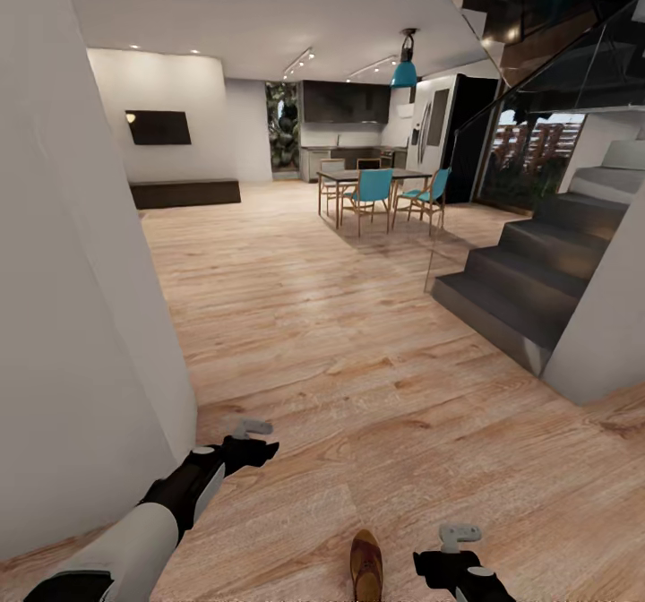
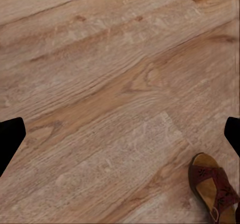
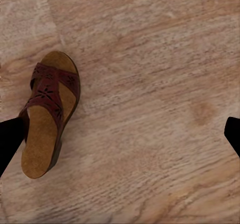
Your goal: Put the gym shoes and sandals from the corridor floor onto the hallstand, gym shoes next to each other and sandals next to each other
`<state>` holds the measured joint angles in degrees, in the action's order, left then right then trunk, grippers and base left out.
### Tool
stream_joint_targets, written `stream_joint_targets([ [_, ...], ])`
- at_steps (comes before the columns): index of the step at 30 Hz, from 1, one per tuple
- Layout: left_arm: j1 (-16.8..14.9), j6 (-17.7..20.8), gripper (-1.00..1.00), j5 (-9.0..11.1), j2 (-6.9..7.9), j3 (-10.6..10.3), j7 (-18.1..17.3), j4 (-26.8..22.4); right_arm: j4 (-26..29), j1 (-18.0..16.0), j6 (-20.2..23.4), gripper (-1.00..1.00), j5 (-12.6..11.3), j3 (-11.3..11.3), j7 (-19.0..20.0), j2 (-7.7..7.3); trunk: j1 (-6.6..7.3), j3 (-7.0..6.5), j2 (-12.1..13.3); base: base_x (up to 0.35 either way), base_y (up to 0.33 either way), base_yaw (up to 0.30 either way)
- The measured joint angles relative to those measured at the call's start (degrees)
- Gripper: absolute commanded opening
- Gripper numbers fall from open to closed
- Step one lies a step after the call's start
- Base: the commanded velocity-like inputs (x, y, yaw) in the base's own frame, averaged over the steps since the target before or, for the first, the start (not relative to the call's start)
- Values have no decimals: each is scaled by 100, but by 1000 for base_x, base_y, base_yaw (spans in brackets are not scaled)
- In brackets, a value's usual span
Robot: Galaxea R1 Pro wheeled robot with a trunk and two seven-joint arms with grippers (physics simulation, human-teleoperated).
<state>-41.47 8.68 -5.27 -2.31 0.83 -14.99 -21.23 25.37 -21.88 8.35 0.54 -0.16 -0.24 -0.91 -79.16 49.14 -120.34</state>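
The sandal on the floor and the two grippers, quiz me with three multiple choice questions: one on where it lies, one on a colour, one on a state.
1. Where does the sandal lie in the head view?
A. on the stairs
B. on the wood floor between the two arms, nearer the right gripper
C. under the dining table

2. What colour are the seats of the dining chairs?
A. teal
B. red
C. white

3. What state is the right gripper in?
A. shut on the sandal
B. open, holding nothing
C. shut on a gym shoe

Answers:
1 B: it lies on bare planks at the lower edge, just beside the right gripper.
2 A: the chairs around the table show teal seats and backs.
3 B: the right wrist view shows the fingers spread wide, with the sandal flat on the floor between them.
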Motion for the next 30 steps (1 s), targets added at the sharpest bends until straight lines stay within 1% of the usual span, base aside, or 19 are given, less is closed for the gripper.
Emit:
stream_joint_targets([
  [3, -72, 39, 100, -6, -83, -26, -154, -113, 1, 0, 0, 100, -43, 0, -2, 40, -66, 80, -120, 0, 0, 0],
  [6, -162, 160, 100, -6, -131, -74, -291, -246, 7, 0, 4, 100, -95, 0, -4, 73, -132, 160, -241, 0, 0, 0],
  [8, -229, 311, 100, -5, -149, -113, -383, -331, 19, 0, 11, 100, -129, 3, -5, 99, -176, 209, -321, 0, 0, 0],
  [9, -295, 496, 100, -1, -161, -145, -486, -409, 35, 0, 19, 100, -161, 2, -6, 140, -198, 230, -361, 0, 0, 0],
  [12, -387, 779, 100, -4, -171, -176, -680, -519, 58, -2, 34, 100, -197, 4, -11, 225, -264, 292, -481, 0, 0, 0],
  [15, -451, 986, 100, -5, -176, -193, -897, -610, 93, -4, 44, 100, -217, 6, -16, 339, -329, 349, -602, 0, 0, 0],
  [16, -488, 1104, 100, -2, -179, -203, -1102, -687, 156, -5, 53, 100, -227, 5, -24, 464, -351, 368, -642, 0, 0, 0],
  [17, -496, 1133, 100, -5, -177, -207, -1172, -714, 182, -6, 56, 100, -226, 3, -37, 512, -373, 386, -682, 0, 0, 0],
  [19, -514, 1200, 100, -5, -174, -229, -1388, -817, 250, -8, 60, 100, -236, 1, -147, 655, -417, 422, -762, 0, 0, 0],
  [21, -519, 1217, 100, -6, -170, -252, -1476, -858, 267, -5, 59, 100, -243, 0, -230, 715, -461, 459, -842, 0, 0, 0],
  [22, -522, 1231, 100, -6, -168, -284, -1545, -884, 278, -6, 58, 100, -250, 0, -301, 778, -483, 477, -882, 0, 0, 0],
  [23, -523, 1246, 100, -7, -165, -371, -1627, -912, 288, -5, 52, 100, -257, 1, -379, 902, -505, 495, -923, 0, 0, 0],
  [24, -516, 1252, 100, -11, -162, -440, -1657, -923, 282, -4, 45, 100, -254, 1, -405, 962, -527, 513, -963, 0, 0, 0],
  [26, -505, 1255, 100, -13, -158, -505, -1672, -928, 260, -6, 39, 100, -253, 0, -418, 991, -571, 549, -1043, 0, 0, 0],
  [30, -496, 1257, 100, -18, -155, -560, -1682, -927, 241, -4, 23, 100, -253, -6, -432, 1010, -659, 620, -1203, 0, 0, 0],
])
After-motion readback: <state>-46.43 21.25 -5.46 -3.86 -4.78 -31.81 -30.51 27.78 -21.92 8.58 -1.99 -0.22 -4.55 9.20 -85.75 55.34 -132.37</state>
